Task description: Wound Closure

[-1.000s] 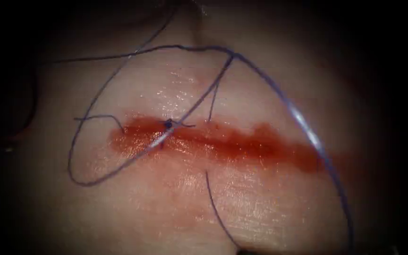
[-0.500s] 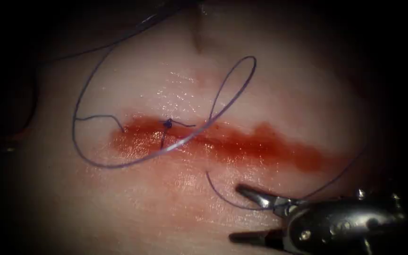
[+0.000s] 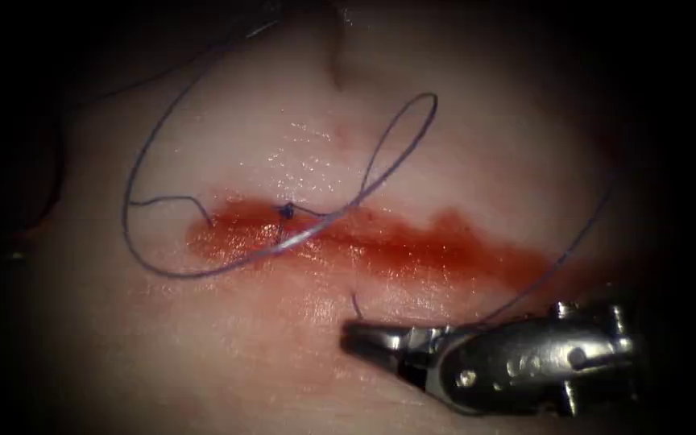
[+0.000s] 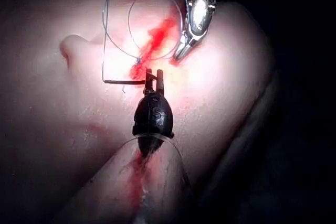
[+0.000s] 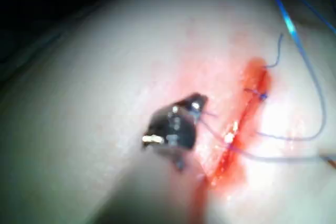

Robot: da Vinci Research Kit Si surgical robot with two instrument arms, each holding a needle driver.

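Shiny steel right tool with slim tapered jaws, dark rounded wrist housing behind, small round screw and a couple of pin heads poking out. Left tool: black bulbous body, pale marking, two short prongs.

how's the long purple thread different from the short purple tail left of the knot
The long purple thread curls in loops across the red-stained cut toward the right arm's tool; the short purple tail lies nearly straight, ending free left of the cut. Both are thin purple suture.

Right gripper closed on thread below cut; knot.
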